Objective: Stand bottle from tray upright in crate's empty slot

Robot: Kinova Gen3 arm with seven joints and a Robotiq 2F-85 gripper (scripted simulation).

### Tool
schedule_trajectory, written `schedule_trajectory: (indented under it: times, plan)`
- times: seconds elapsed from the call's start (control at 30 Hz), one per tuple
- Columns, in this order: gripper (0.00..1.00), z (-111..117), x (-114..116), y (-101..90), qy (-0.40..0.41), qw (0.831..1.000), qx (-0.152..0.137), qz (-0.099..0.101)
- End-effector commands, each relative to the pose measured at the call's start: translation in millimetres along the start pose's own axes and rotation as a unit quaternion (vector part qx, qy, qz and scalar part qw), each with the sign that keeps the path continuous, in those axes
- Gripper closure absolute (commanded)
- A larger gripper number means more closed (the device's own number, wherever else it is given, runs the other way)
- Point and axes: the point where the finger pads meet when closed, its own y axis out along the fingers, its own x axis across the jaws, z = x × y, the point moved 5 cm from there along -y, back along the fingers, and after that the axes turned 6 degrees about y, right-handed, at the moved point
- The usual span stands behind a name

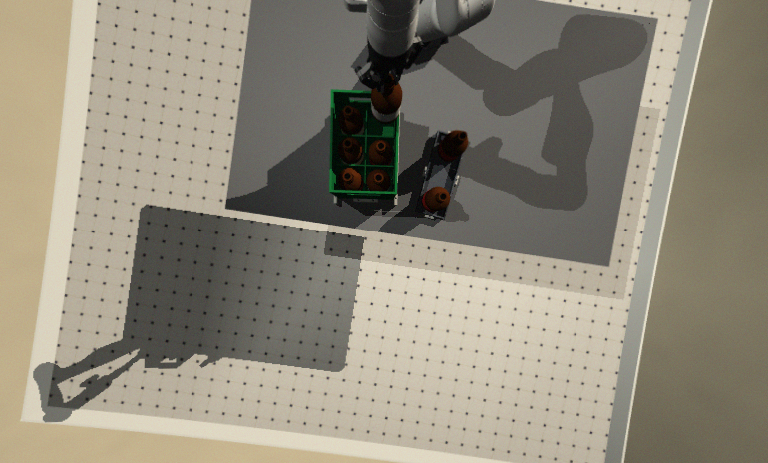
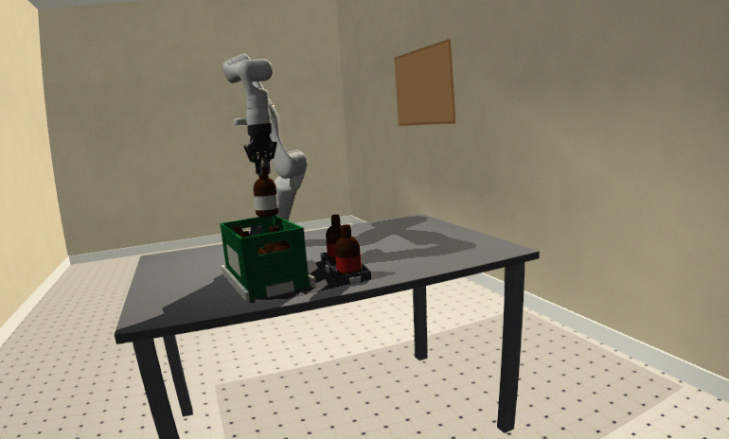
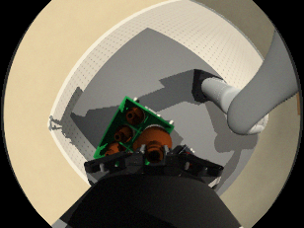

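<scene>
Green and six-celled, the crate [image 1: 331, 144] [image 2: 279, 272] [image 3: 110, 126] stands near the front left corner of the tabletop [image 1: 519, 241] [image 2: 411, 261] [image 3: 135, 53] in the exterior view, five bottles inside. Picking is done: the gripper [image 1: 386, 85] [image 2: 262, 169] [image 3: 154, 150] is closed on the neck of the white-labelled bottle [image 1: 386, 99] [image 2: 264, 187] [image 3: 157, 137], which hangs about upright above the crate, over or near its one empty cell (the top view slants, so exact centring I cannot tell). Two red-labelled bottles remain in the tray [image 1: 441, 167] [image 2: 363, 271], beside the crate. Both holders look level. Left to do: line up, lower without catching the rim, release, move clear.
</scene>
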Motion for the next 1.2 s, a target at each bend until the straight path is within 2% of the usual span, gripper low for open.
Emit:
schedule_trajectory:
  times: [0.0, 1.17]
  plan:
    - [1.00, 2.1, -1.3, -0.6, 0.001, 1.000, -0.002, 0.000]
    - [1.00, 11.6, -6.9, -0.6, 0.001, 1.000, -0.002, 0.000]
